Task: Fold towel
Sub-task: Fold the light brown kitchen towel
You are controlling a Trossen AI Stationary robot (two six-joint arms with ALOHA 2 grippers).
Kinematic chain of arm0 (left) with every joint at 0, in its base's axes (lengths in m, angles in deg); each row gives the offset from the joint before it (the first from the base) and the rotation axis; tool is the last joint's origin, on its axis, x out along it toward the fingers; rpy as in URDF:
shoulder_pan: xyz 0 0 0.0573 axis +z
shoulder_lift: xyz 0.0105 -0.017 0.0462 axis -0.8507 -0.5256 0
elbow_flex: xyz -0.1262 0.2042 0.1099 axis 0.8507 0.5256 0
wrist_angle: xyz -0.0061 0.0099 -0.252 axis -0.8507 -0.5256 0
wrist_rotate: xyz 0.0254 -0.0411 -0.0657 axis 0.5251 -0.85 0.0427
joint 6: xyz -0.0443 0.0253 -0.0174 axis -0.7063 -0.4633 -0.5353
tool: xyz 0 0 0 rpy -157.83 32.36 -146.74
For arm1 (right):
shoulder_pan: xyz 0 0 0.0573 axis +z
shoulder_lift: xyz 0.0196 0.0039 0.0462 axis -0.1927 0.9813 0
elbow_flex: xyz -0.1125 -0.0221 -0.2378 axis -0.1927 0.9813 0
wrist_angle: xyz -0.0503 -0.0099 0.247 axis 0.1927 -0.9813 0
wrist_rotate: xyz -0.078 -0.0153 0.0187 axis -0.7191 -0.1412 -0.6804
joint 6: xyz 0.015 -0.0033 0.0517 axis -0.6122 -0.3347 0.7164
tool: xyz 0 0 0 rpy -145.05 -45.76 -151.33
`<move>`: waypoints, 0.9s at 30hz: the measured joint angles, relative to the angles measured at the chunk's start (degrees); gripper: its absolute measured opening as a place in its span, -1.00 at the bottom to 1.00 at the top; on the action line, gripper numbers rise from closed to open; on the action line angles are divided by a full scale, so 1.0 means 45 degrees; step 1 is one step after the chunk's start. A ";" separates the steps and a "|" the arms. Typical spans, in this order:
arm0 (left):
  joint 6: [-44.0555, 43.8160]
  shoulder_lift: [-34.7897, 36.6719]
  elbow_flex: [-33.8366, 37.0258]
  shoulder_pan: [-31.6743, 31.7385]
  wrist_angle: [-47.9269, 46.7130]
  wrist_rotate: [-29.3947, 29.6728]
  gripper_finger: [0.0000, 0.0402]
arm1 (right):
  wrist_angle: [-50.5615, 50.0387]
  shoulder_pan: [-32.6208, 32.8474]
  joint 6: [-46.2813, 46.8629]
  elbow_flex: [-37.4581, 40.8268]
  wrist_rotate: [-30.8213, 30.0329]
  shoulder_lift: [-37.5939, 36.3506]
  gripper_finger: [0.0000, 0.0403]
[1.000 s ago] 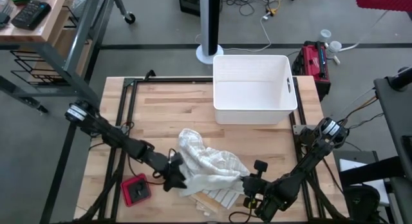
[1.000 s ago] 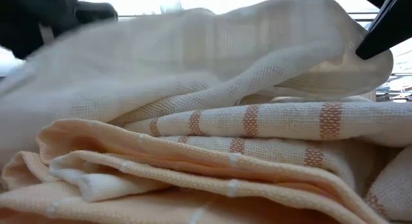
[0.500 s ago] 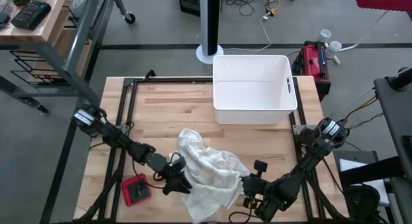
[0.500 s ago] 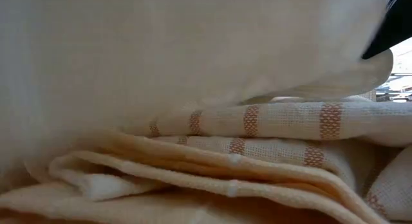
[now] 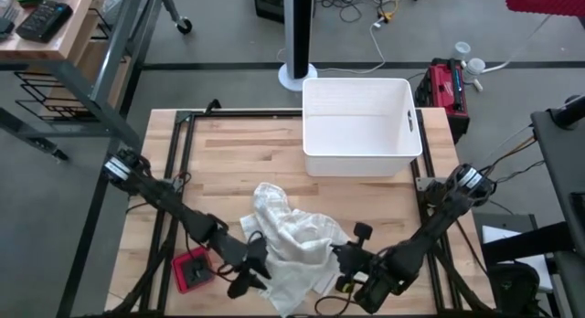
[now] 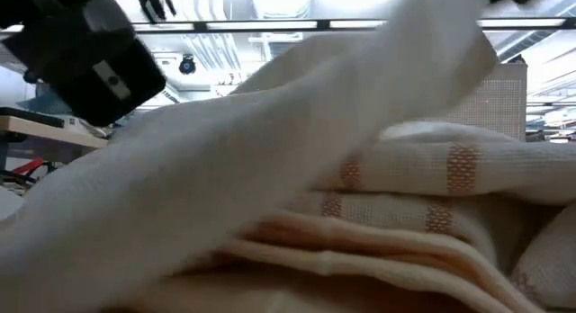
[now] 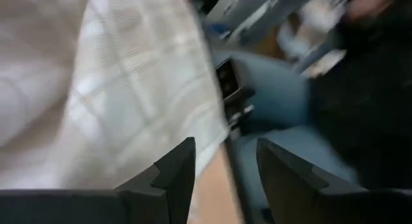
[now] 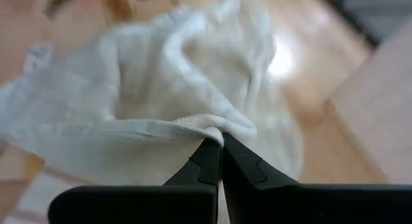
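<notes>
Towel of cream woven cotton with a faint pale check (image 5: 292, 245) lies crumpled in a loose heap on the near half of the pale butcher-block wooden table (image 5: 247, 153), well apart from the white rectangular plastic bin (image 5: 361, 126) at the far edge. The right gripper (image 8: 221, 150), at the heap's right side, has its fingers pressed shut on a pinched ridge of the cloth. The left gripper (image 7: 225, 166), low at the heap's left edge near a small red square device (image 5: 192, 268), shows a clear gap between its fingers with nothing between them; the fabric sits just beside them.

With only one side pinned, a lift from here would likely drag the whole bundle rather than spread it, and the left fingers could close on air or on several layers at once. The thin pinch on the right may also slip, since the weave looks soft and limp.

Seen from table height, the cloth is coarse and open-textured, stacked in rounded, overlapping folds with a stitched hem.
</notes>
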 joint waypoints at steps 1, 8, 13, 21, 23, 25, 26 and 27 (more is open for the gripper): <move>0.0355 0.0004 -0.0485 0.0000 -0.1124 0.0160 -0.23 | -0.0034 -0.0037 -0.0645 -0.0298 -0.0276 -0.0024 -1.00; 0.2932 -0.0201 -0.3429 -0.0318 -0.5982 0.2625 -0.23 | -0.0179 -0.0815 -0.4532 -0.2257 -0.2133 -0.0054 -1.00; 0.3298 -0.0262 -0.3956 -0.0499 -0.6083 0.2689 -0.23 | -0.0707 -0.2134 -0.4579 -0.2693 -0.2311 -0.0093 -1.00; 0.1746 -0.0624 -0.3137 -0.0659 -0.6170 0.3961 -0.23 | -0.0817 -0.3785 -0.4347 -0.2477 -0.2150 -0.0088 -1.00; 0.1816 -0.0943 -0.3008 -0.0695 -0.6056 0.4884 -0.23 | -0.0792 -0.4200 -0.4126 -0.2473 -0.2157 -0.0088 -1.00; 0.1872 -0.1208 -0.2965 -0.0695 -0.6133 0.5973 -0.23 | -0.0764 -0.4709 -0.3781 -0.2472 -0.2147 -0.0088 -1.00; 0.1921 -0.1324 -0.2970 -0.0695 -0.6064 0.6536 -0.23 | -0.0762 -0.4962 -0.3588 -0.2472 -0.2121 -0.0088 -1.00; 0.1990 -0.1408 -0.2974 -0.0695 -0.6060 0.7130 -0.23 | -0.0762 -0.5254 -0.3459 -0.2468 -0.1911 -0.0088 -1.00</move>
